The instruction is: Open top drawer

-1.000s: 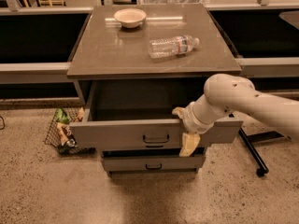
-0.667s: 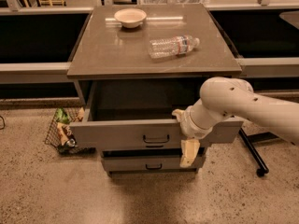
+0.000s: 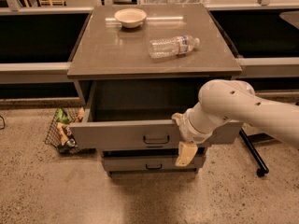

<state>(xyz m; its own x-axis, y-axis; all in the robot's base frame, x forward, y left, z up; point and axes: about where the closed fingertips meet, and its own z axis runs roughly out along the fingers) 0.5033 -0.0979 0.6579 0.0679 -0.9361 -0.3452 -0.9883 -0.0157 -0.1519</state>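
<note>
The top drawer of the grey-brown cabinet stands pulled out, its inside dark and empty as far as I can see. Its small dark pull handle sits at the centre of the flat front. My gripper is at the front panel just right of the handle. One cream finger hangs down over the panel's face and the other shows above the drawer's top edge. A lower drawer sits shut beneath.
On the cabinet top lie a clear plastic bottle on its side and a pale bowl. A wire basket of snack bags stands on the floor at the left. A black stand leg crosses the floor at the right.
The hanging finger has moved a little over the drawer front, and my arm has shifted slightly. The drawer stays pulled out about the same distance.
</note>
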